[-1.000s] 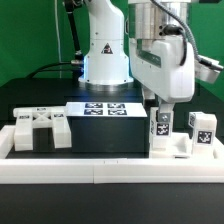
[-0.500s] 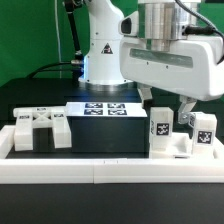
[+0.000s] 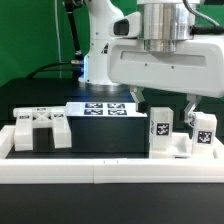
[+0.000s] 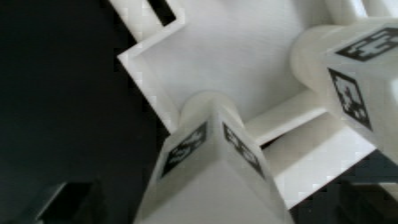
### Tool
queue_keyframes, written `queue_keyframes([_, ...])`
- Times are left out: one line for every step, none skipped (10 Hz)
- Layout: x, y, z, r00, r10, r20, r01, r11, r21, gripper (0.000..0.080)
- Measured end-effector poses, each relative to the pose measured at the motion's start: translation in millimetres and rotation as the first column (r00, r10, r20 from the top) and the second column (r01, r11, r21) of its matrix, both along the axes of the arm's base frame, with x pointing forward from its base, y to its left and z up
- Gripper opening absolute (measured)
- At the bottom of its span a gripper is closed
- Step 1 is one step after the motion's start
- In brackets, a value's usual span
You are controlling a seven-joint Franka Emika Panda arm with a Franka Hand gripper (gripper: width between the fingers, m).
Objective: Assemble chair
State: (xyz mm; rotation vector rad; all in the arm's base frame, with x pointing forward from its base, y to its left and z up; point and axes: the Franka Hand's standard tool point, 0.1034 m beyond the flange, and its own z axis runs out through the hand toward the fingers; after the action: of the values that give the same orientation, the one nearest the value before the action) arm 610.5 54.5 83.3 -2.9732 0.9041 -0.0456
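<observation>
Nearest the exterior camera I note the long white border rail (image 3: 110, 172), lying across the front of the black counter (image 3: 110, 140). Just behind it the chair is present as loose parts, not joined. The slotted seat block (image 3: 40, 130) sits at the exterior view's left, just behind the rail line. Two upright legs stand at the exterior view's right, close together but apart. The first leg (image 3: 160, 128) shows one square tag on its face. The second leg (image 3: 203, 130), further right, also shows a tag. The wrist view shows both tagged legs from above, with a flat plate (image 4: 205, 65) lying under them. I cannot tell from either picture whether the legs rest on that plate. Above the first leg hangs the claw (image 3: 162, 104). Its jaws are spread wide, one finger (image 3: 134, 97) on the seat-block side and the other between the two legs. It is released: nothing is gripped, and both fingers show clear of the first leg's top. Whether the claw is directly over that leg or behind it I cannot tell. Further back, the marker board (image 3: 105, 108) lies flat at mid-counter. Behind it rises the white arm (image 3: 103, 50).
</observation>
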Motion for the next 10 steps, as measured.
queue_keyframes([0.0,-0.3,0.0,0.998,0.063,0.001,-0.063,0.998,-0.002,0.0648])
queue_keyframes([0.1,-1.0,0.0,0.991,0.131,0.003,-0.131,0.991,-0.005,0.0648])
queue_keyframes([0.1,-1.5,0.0,0.979,0.202,0.004,-0.202,0.979,-0.008,0.0648])
queue_keyframes([0.1,-1.7,0.0,0.966,0.258,0.005,-0.258,0.966,-0.011,0.0648])
queue_keyframes([0.2,-2.2,0.1,0.947,0.321,0.005,-0.321,0.947,-0.015,0.0648])
queue_keyframes([0.2,-2.4,0.1,0.922,0.386,0.004,-0.386,0.922,-0.021,0.0648])
queue_keyframes([0.2,-2.8,0.1,0.907,0.422,0.003,-0.422,0.906,-0.025,0.0648])
queue_keyframes([0.3,-3.1,0.2,0.905,0.426,0.002,-0.425,0.905,-0.026,0.0526])
queue_keyframes([0.3,-3.1,0.1,0.906,0.424,0.002,-0.424,0.905,-0.026,0.0387])
queue_keyframes([0.3,-3.1,0.1,0.906,0.424,0.002,-0.424,0.906,-0.026,0.0387])
